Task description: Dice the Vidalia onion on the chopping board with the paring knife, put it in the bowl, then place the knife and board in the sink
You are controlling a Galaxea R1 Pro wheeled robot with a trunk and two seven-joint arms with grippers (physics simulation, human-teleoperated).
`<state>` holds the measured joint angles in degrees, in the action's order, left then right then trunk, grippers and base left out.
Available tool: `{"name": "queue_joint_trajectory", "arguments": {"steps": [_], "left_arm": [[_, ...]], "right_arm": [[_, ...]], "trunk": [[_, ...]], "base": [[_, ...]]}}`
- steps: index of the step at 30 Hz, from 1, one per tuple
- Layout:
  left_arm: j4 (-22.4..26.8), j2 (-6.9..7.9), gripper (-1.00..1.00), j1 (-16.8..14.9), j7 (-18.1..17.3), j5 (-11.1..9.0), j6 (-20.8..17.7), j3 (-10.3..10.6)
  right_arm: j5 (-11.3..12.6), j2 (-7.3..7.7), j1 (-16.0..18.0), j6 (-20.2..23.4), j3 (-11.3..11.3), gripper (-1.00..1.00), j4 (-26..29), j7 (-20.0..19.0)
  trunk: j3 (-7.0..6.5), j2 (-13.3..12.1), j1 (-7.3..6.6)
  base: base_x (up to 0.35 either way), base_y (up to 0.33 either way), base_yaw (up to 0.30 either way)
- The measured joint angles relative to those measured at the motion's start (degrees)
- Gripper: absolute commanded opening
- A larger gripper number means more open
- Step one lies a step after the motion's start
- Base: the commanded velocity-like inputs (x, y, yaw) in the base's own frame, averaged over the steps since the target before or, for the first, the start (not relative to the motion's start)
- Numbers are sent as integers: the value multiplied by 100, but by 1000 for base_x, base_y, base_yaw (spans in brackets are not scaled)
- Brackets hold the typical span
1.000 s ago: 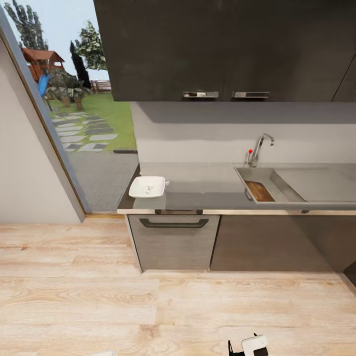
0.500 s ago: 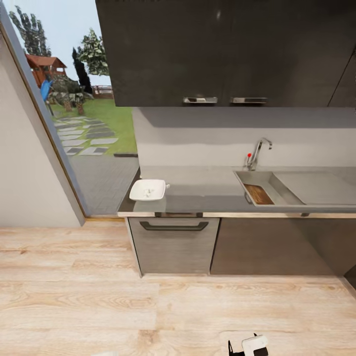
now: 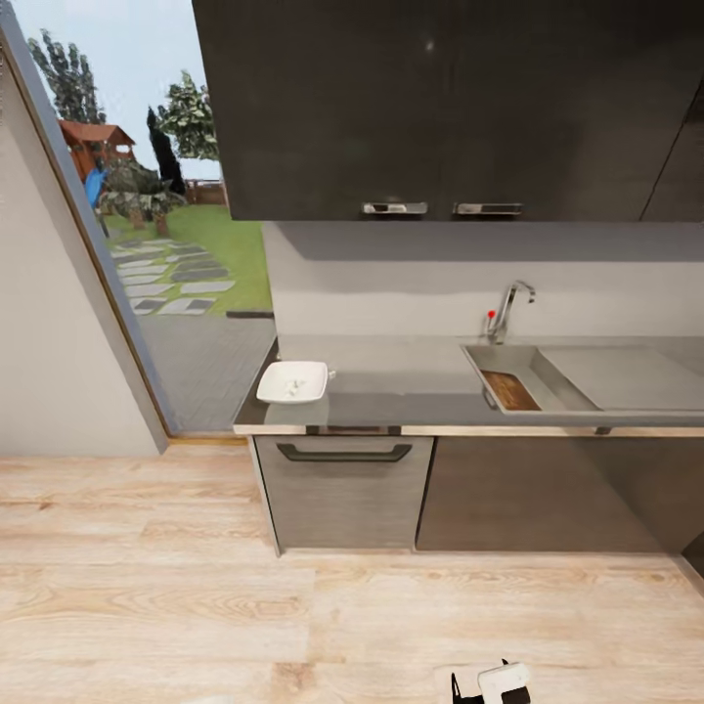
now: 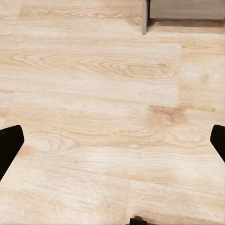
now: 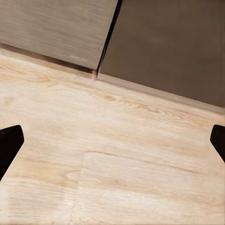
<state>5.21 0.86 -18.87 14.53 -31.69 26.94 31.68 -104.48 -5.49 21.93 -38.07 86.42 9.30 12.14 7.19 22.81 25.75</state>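
The white bowl (image 3: pixel 293 382) stands at the left end of the grey countertop (image 3: pixel 396 381), with a few pale specks of diced onion (image 3: pixel 290 389) in it. To the right is the sink (image 3: pixel 548 370), and the brown chopping board (image 3: pixel 509 390) lies inside its basin. The Vidalia onion and the paring knife are out of view. Both arms hang low over the wooden floor, far from the counter. My left gripper (image 4: pixel 112 145) is open with nothing between its fingers. My right gripper (image 5: pixel 112 140) is open too, and also holds nothing.
A chrome tap (image 3: pixel 509 305) with a red knob (image 3: pixel 491 315) stands behind the sink. Dark wall cabinets (image 3: pixel 440 108) hang above, and a drawer front (image 3: pixel 344 489) sits below the bowl. A glass door (image 3: pixel 166 254) to the garden is at the left. Wooden floor (image 3: pixel 244 606) stretches before the counter.
The whole picture has shifted: counter and cabinets sit a little lower and look slightly smaller, so the camera has moved. Bowl, board and grippers keep their places.
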Motion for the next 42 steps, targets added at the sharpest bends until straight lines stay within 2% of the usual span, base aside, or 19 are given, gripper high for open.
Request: {"name": "queue_joint_trajectory", "arguments": {"steps": [18, 21, 25, 29, 32, 38, 42], "left_arm": [[-66, -6, 100, 0, 2, 3, 0, 0], [-90, -50, 100, 0, 3, 4, -6, 1], [-352, -109, 100, 2, 18, 10, -15, -2], [-758, -155, 100, 7, 33, -2, -44, -5], [-894, -132, 100, 10, 22, -18, -52, 5], [-944, 70, 100, 13, 10, -19, -66, 0], [-946, 83, 100, 13, 6, -18, -67, 2]], "right_arm": [[-2, -18, 0, 10, 0, 100, 0, 9], [-15, -36, 0, 40, -1, 100, 0, -3], [-18, -42, 0, 130, -1, 100, 5, 5], [-19, -13, 0, 561, -9, 100, 9, -9], [-20, 0, 0, 675, -17, 100, 9, -16], [-25, -16, 0, 723, -21, 100, 9, -17], [-24, -17, 0, 729, -21, 100, 9, -17]], "trunk": [[-147, -1, 0], [-149, -1, 0], [-149, -1, 0], [-149, -1, 0], [-149, -1, 0], [-149, -1, 0], [-149, -1, 0]], "base": [[0, 0, 0], [0, 0, 0], [0, 0, 0], [0, 0, 0], [0, 0, 0], [0, 0, 0], [0, 0, 0]]}}
